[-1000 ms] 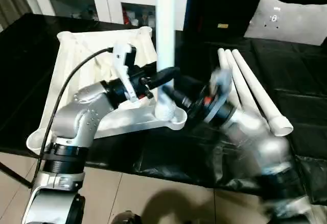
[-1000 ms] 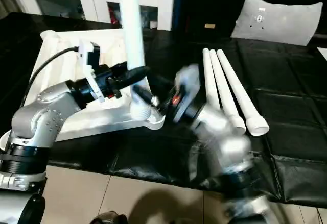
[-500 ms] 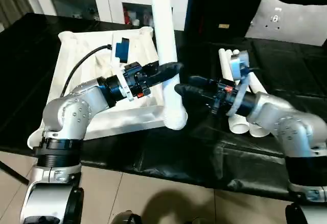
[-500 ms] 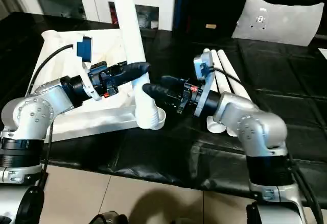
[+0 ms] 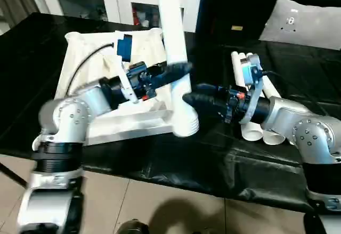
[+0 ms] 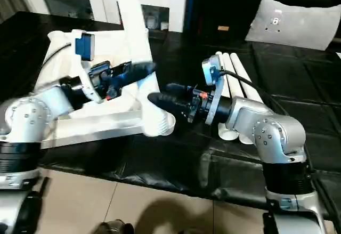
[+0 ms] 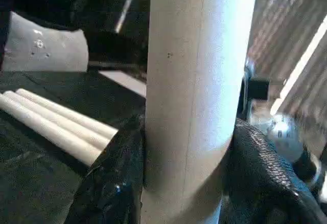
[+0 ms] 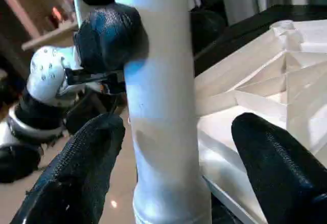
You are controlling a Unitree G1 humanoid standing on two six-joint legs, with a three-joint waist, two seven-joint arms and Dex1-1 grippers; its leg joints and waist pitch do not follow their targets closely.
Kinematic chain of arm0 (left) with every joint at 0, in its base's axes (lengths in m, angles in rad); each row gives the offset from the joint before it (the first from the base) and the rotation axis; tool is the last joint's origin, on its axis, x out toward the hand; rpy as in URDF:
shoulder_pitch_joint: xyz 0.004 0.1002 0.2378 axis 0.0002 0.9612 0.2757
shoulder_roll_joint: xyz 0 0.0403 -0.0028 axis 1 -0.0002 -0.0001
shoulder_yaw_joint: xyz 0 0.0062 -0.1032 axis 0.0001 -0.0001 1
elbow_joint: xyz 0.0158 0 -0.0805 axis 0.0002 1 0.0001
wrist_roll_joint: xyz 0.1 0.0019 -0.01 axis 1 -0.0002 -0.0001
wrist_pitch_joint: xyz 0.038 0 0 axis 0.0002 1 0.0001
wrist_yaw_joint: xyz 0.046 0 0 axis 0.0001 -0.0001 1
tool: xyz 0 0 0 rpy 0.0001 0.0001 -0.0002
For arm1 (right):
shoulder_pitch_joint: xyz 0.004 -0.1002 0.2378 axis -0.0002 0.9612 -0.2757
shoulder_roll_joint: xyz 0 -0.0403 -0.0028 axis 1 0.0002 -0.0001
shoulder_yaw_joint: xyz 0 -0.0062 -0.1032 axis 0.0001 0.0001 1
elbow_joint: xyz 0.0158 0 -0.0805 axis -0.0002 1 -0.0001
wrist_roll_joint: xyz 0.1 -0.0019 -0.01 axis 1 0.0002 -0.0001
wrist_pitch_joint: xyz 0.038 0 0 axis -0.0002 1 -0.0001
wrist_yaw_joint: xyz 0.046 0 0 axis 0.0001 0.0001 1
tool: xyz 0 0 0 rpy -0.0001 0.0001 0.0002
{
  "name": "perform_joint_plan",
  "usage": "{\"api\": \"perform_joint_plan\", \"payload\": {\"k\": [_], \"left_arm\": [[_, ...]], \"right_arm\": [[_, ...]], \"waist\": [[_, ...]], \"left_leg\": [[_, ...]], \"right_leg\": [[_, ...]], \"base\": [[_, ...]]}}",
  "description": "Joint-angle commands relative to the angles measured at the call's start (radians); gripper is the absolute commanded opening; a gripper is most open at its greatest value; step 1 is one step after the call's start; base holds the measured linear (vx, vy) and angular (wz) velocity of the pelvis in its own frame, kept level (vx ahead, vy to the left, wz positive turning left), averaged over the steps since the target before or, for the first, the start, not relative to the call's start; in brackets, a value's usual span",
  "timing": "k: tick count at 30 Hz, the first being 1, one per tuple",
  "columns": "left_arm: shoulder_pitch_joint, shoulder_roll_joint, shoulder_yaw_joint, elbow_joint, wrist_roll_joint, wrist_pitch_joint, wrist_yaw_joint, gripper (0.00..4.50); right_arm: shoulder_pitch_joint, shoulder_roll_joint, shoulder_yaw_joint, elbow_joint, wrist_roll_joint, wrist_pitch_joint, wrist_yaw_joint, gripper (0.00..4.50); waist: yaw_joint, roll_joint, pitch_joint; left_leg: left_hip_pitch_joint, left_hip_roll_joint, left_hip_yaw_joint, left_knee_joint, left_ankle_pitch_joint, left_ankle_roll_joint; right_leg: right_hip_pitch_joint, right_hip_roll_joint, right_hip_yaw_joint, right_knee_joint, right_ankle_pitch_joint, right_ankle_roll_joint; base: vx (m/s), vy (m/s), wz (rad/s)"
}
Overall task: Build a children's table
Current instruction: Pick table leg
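left eye view: white table top (image 5: 101,93) lies underside up on the black workbench (image 5: 32,58), ribs showing. one white leg (image 5: 173,47) is held tilted in the air at the top's near right corner, wide end down around 6 o'clock of the shaft. left gripper (image 7: 189,183) is clamped on this leg, one black finger (image 7: 110,183) pressed on each side of it. right gripper (image 8: 168,183) comes in from 3 o'clock, jaws spread wide, fingers (image 8: 278,168) either side of the leg, apart from it, holding nothing. three spare legs (image 5: 256,106) lie side by side on the workbench at 3 o'clock of the held leg.
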Motion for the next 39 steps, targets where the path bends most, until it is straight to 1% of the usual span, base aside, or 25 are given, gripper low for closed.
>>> {"api": "perform_joint_plan", "payload": {"k": [1,2,4,6,7,8,9,10,11,12,13,14,16,19,21,22,23,24,29,31,32,33,35,38,39], "left_arm": [[-0.001,0.007,-0.032,-0.037,0.023,-0.023,-0.029,1.89],[-0.002,0.014,-0.053,-0.045,0.039,-0.039,-0.043,1.89],[-0.002,0.024,-0.082,-0.053,0.064,-0.062,-0.059,1.89],[-0.003,0.024,-0.089,-0.054,0.069,-0.068,-0.062,1.89],[-0.004,0.021,-0.096,-0.058,0.07,-0.076,-0.074,1.89],[-0.005,0.02,-0.102,-0.065,0.069,-0.079,-0.085,1.89],[-0.005,0.019,-0.105,-0.068,0.069,-0.083,-0.091,1.89],[-0.005,0.019,-0.105,-0.068,0.069,-0.083,-0.091,1.89],[-0.004,0.019,-0.111,-0.071,0.073,-0.09,-0.098,1.89],[-0.003,0.021,-0.118,-0.075,0.081,-0.099,-0.106,1.89],[-0.003,0.024,-0.124,-0.075,0.088,-0.108,-0.113,1.89],[-0.002,0.025,-0.127,-0.075,0.09,-0.112,-0.115,1.89],[-0.001,0.023,-0.133,-0.073,0.1,-0.124,-0.119,1.89],[-0.002,0.018,-0.137,-0.075,0.101,-0.127,-0.119,1.89],[0.0,0.018,-0.144,-0.078,0.104,-0.128,-0.121,1.89],[0.001,0.017,-0.147,-0.077,0.106,-0.13,-0.123,1.89],[0.001,0.017,-0.149,-0.075,0.109,-0.132,-0.124,1.89],[0.001,0.016,-0.15,-0.072,0.111,-0.135,-0.125,1.89],[-0.003,0.006,-0.153,-0.059,0.124,-0.153,-0.119,1.89],[-0.004,0.001,-0.152,-0.061,0.123,-0.152,-0.119,1.89],[-0.004,0.001,-0.152,-0.062,0.123,-0.152,-0.119,1.89],[-0.004,0.0,-0.152,-0.062,0.123,-0.152,-0.119,1.89],[-0.005,0.0,-0.153,-0.06,0.123,-0.155,-0.12,1.87],[-0.006,-0.001,-0.153,-0.059,0.125,-0.157,-0.119,1.87],[-0.007,-0.002,-0.153,-0.058,0.125,-0.156,-0.118,1.87]], "right_arm": [[-0.006,-0.013,0.027,-0.014,-0.035,-0.034,0.029,3.75],[-0.007,-0.025,0.055,-0.006,-0.067,-0.069,0.054,3.75],[-0.009,-0.037,0.088,0.007,-0.1,-0.112,0.085,3.75],[-0.01,-0.04,0.099,0.015,-0.112,-0.13,0.099,3.75],[-0.013,-0.042,0.114,0.029,-0.125,-0.148,0.117,3.75],[-0.017,-0.042,0.124,0.039,-0.133,-0.157,0.129,3.75],[-0.02,-0.041,0.128,0.046,-0.135,-0.161,0.135,3.75],[-0.02,-0.041,0.128,0.046,-0.135,-0.161,0.135,3.79],[-0.023,-0.038,0.13,0.056,-0.136,-0.167,0.145,3.79],[-0.024,-0.035,0.13,0.062,-0.135,-0.17,0.153,3.61],[-0.025,-0.033,0.131,0.069,-0.136,-0.177,0.162,3.61],[-0.025,-0.033,0.132,0.073,-0.136,-0.18,0.166,3.38],[-0.026,-0.033,0.138,0.094,-0.14,-0.19,0.191,3.32],[-0.024,-0.03,0.14,0.103,-0.137,-0.189,0.203,2.95],[-0.024,-0.027,0.139,0.101,-0.127,-0.183,0.208,2.78],[-0.025,-0.025,0.139,0.098,-0.123,-0.179,0.211,2.78],[-0.025,-0.024,0.139,0.095,-0.117,-0.175,0.216,2.64],[-0.025,-0.023,0.139,0.094,-0.115,-0.173,0.22,2.64],[-0.023,-0.015,0.141,0.091,-0.112,-0.17,0.24,2.1],[-0.019,-0.016,0.146,0.089,-0.115,-0.171,0.245,2.03],[-0.017,-0.017,0.15,0.087,-0.118,-0.171,0.247,2.0],[-0.015,-0.019,0.154,0.087,-0.121,-0.171,0.249,2.0],[-0.014,-0.021,0.158,0.087,-0.125,-0.174,0.251,1.96],[-0.014,-0.021,0.161,0.088,-0.131,-0.177,0.251,1.95],[-0.014,-0.02,0.161,0.089,-0.133,-0.178,0.25,1.94]], "waist": [[0.0,-0.003,-0.081],[0.0,-0.005,-0.081],[-0.001,-0.006,-0.082],[-0.002,-0.006,-0.081],[-0.002,-0.005,-0.082],[-0.001,-0.011,-0.083],[-0.002,-0.008,-0.082],[-0.002,-0.009,-0.083],[-0.003,-0.012,-0.083],[-0.002,-0.011,-0.082],[-0.002,-0.011,-0.083],[-0.003,-0.012,-0.083],[-0.003,-0.012,-0.083],[-0.003,-0.013,-0.084],[-0.004,-0.012,-0.082],[-0.004,-0.012,-0.082],[-0.003,-0.012,-0.082],[-0.002,-0.012,-0.082],[-0.002,-0.012,-0.083],[-0.002,-0.012,-0.083],[-0.002,-0.013,-0.083],[-0.001,-0.011,-0.083],[-0.001,-0.013,-0.083],[-0.002,-0.011,-0.083],[-0.002,-0.012,-0.083]], "left_leg": [[0.022,0.087,-0.021,-0.068,-0.083,0.017],[0.02,0.085,-0.02,-0.067,-0.083,0.017],[0.019,0.086,-0.021,-0.067,-0.079,0.019],[0.018,0.084,-0.02,-0.065,-0.079,0.025],[0.018,0.084,-0.02,-0.065,-0.077,0.026],[0.018,0.083,-0.019,-0.063,-0.074,0.033],[0.017,0.084,-0.019,-0.063,-0.071,0.034],[0.018,0.084,-0.019,-0.064,-0.071,0.035],[0.018,0.085,-0.02,-0.064,-0.069,0.041],[0.018,0.085,-0.019,-0.063,-0.071,0.045],[0.018,0.084,-0.019,-0.062,-0.072,0.047],[0.018,0.084,-0.019,-0.062,-0.069,0.048],[0.017,0.084,-0.019,-0.062,-0.07,0.053],[0.017,0.085,-0.019,-0.061,-0.067,0.055],[0.018,0.085,-0.019,-0.061,-0.077,0.055],[0.018,0.084,-0.019,-0.061,-0.079,0.054],[0.018,0.085,-0.019,-0.061,-0.084,0.051],[0.019,0.085,-0.019,-0.062,-0.086,0.049],[0.018,0.085,-0.02,-0.062,-0.081,0.046],[0.018,0.085,-0.02,-0.061,-0.078,0.048],[0.018,0.085,-0.019,-0.061,-0.08,0.049],[0.017,0.084,-0.019,-0.061,-0.076,0.05],[0.017,0.084,-0.019,-0.06,-0.076,0.05],[0.018,0.084,-0.02,-0.06,-0.081,0.05],[0.018,0.084,-0.02,-0.061,-0.082,0.048]], "right_leg": [[0.049,-0.095,0.05,-0.073,-0.055,-0.228],[0.05,-0.096,0.05,-0.074,-0.054,-0.232],[0.052,-0.096,0.051,-0.072,-0.05,-0.23],[0.052,-0.097,0.051,-0.074,-0.051,-0.232],[0.052,-0.097,0.051,-0.073,-0.049,-0.235],[0.053,-0.098,0.051,-0.072,-0.047,-0.24],[0.051,-0.097,0.05,-0.073,-0.049,-0.245],[0.051,-0.096,0.049,-0.07,-0.044,-0.248],[0.052,-0.095,0.049,-0.069,-0.033,-0.253],[0.052,-0.096,0.049,-0.07,-0.037,-0.254],[0.052,-0.097,0.049,-0.071,-0.041,-0.255],[0.052,-0.096,0.049,-0.07,-0.039,-0.255],[0.052,-0.095,0.049,-0.07,-0.043,-0.252],[0.052,-0.096,0.048,-0.069,-0.036,-0.257],[0.05,-0.095,0.048,-0.071,-0.049,-0.257],[0.051,-0.095,0.049,-0.071,-0.055,-0.256],[0.051,-0.096,0.049,-0.072,-0.067,-0.254],[0.05,-0.096,0.049,-0.072,-0.074,-0.253],[0.051,-0.095,0.049,-0.07,-0.069,-0.251],[0.05,-0.095,0.048,-0.07,-0.062,-0.254],[0.05,-0.095,0.048,-0.071,-0.061,-0.254],[0.05,-0.095,0.048,-0.069,-0.056,-0.255],[0.051,-0.096,0.048,-0.07,-0.059,-0.254],[0.05,-0.095,0.048,-0.071,-0.064,-0.254],[0.051,-0.095,0.048,-0.071,-0.067,-0.253]], "base": [[0.0,0.0,0.0],[0.0,0.0,0.0],[0.0,0.0,0.0],[0.0,0.0,0.0],[0.0,0.0,0.0],[0.0,0.0,0.0],[0.0,0.0,0.0],[0.0,0.0,0.0],[0.0,0.0,0.0],[0.0,0.0,0.0],[0.0,0.0,0.0],[0.0,0.0,0.0],[0.0,0.0,0.0],[0.0,0.0,0.0],[0.0,0.0,0.0],[0.0,0.0,0.0],[0.0,0.0,0.0],[0.0,0.0,0.0],[0.0,0.0,0.0],[0.0,0.0,0.0],[0.0,0.0,0.0],[0.0,0.0,0.0],[0.0,0.0,0.0],[0.0,0.0,0.0],[0.0,0.0,0.0]]}}
